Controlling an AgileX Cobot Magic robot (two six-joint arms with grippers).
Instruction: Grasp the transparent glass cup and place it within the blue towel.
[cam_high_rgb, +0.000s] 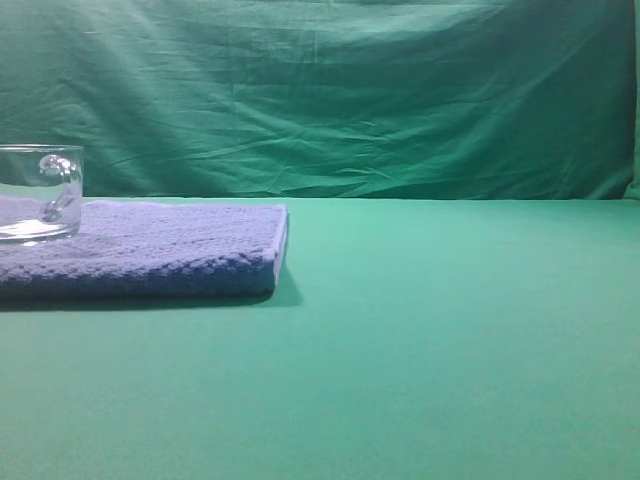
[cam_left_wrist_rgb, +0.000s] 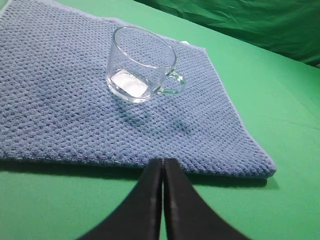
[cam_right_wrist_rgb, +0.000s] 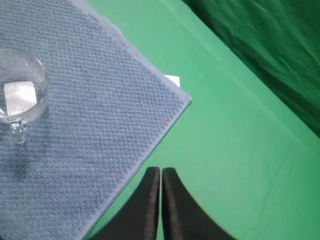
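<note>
**A:** What is shown from the high exterior camera?

**B:** A green tabletop (cam_high_rgb: 450, 350) is seen, backed by a wrinkled green cloth backdrop (cam_high_rgb: 350, 90). At the left, the blue towel (cam_high_rgb: 150, 250) is laid flat as a thick folded slab. The transparent glass cup (cam_high_rgb: 38, 192) is stood upright on it, at the far left edge of the view and partly cut off, with its loop handle turned to the right. No arm is seen in this view.

**A:** And where is the cup placed, as seen from the wrist cameras?

**B:** In the left wrist view the cup (cam_left_wrist_rgb: 141, 64) is seen resting on the towel (cam_left_wrist_rgb: 60, 100), well inside its edges, toward the far side, with the handle pointed right. A square white label is seen on its thick base. In the right wrist view the cup (cam_right_wrist_rgb: 19, 95) is seen from above at the left edge, on the towel (cam_right_wrist_rgb: 95, 125), and a small white tag (cam_right_wrist_rgb: 172, 80) is seen just beside the towel's far corner.

**A:** How are the grippers held?

**B:** The left gripper (cam_left_wrist_rgb: 163, 165) is pressed closed, its two black fingers touching, with nothing held; its tips are seen over the towel's near edge, apart from the cup. The right gripper (cam_right_wrist_rgb: 161, 172) is likewise closed and empty, at the towel's edge.
</note>
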